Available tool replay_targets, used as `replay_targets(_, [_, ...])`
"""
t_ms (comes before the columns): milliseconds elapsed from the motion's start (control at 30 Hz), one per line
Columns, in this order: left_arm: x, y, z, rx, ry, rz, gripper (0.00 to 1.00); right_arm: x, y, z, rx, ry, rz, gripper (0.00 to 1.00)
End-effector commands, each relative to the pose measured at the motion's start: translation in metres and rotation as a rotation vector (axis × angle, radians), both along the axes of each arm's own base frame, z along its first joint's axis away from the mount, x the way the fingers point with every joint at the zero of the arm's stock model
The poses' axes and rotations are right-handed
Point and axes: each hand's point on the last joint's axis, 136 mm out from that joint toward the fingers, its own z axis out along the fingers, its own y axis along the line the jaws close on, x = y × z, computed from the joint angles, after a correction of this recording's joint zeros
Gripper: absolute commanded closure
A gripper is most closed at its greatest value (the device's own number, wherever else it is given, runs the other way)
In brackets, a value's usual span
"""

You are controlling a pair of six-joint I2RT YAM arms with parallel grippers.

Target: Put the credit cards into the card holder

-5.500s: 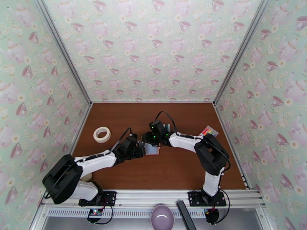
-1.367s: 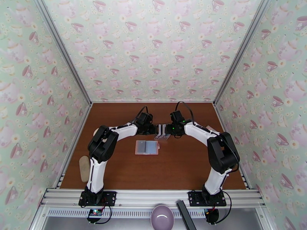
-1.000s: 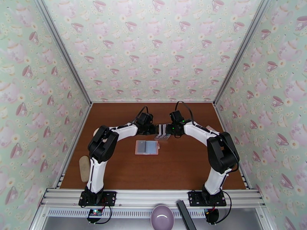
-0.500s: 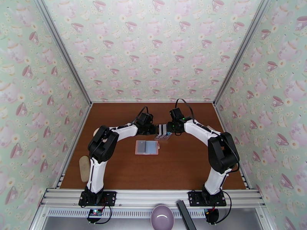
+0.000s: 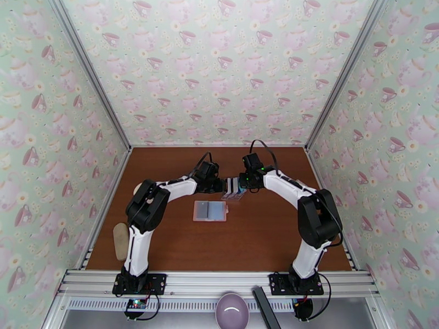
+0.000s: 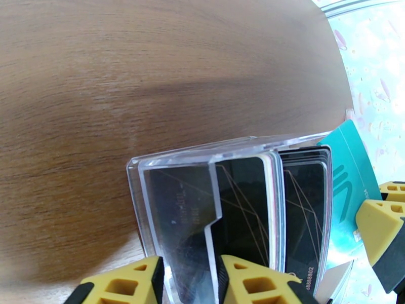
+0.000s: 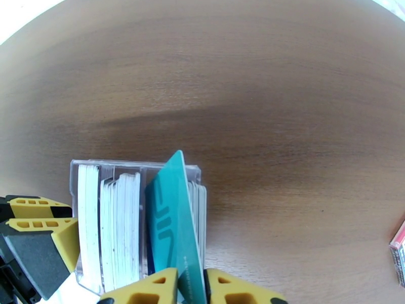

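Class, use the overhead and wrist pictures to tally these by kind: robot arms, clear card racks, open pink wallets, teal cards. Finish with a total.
Robot arms: 2, the left arm and the right arm
Clear card rack: 1
Open pink wallet: 1
Teal card: 1
Total: 5

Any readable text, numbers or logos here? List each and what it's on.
"8888802": digits on the rear black card in the clear rack; the start is cut off.
Front black card: faint embossed line, too blurred to read.
Teal card: dark teal curved-stripe logo, no legible letters.
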Motion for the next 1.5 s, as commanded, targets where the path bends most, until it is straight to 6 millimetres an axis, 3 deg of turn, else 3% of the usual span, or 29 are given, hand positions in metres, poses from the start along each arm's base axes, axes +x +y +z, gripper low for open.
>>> replay_targets(0, [-0.008, 0.018, -0.026, 0.064, 0.070, 0.034, 0.66, -0.003, -0.007, 0.018, -0.018, -0.018, -0.009, 0.80])
replay_targets(100, [-0.008, 0.018, -0.025, 0.062, 0.070, 0.034, 0.66, -0.004, -0.007, 0.022, -0.018, -0.025, -0.009, 0.80])
replay_targets(367, [-0.008, 0.018, -0.025, 0.062, 0.070, 0.034, 0.65, -0.006, -0.003, 0.026, -0.010, -0.028, 0.000, 0.95])
replay_targets(633, [-0.009, 0.016, -0.020, 0.051, 0.071, 0.027, 0.64, -0.013, 0.008, 0.041, 0.086, -0.042, 0.018, 0.96])
replay_targets(933, [-0.008, 0.022, 0.032, 0.003, -0.001, 0.050, 0.58, -0.034, 0.017, 0.089, 0.269, -0.130, -0.006, 0.98])
replay_targets(1233, [-0.021, 0.042, 0.094, -0.033, -0.093, 0.062, 0.55, -0.074, 0.046, 0.106, 0.463, -0.135, 0.030, 0.97])
replay_targets(1367, [-0.039, 0.053, 0.102, -0.024, -0.101, 0.055, 0.54, -0.089, 0.067, 0.099, 0.512, -0.107, 0.055, 0.97])
replay_targets(1467, [-0.054, 0.070, 0.090, 0.025, -0.084, 0.075, 0.55, -0.098, 0.081, 0.089, 0.555, -0.091, 0.053, 0.97])
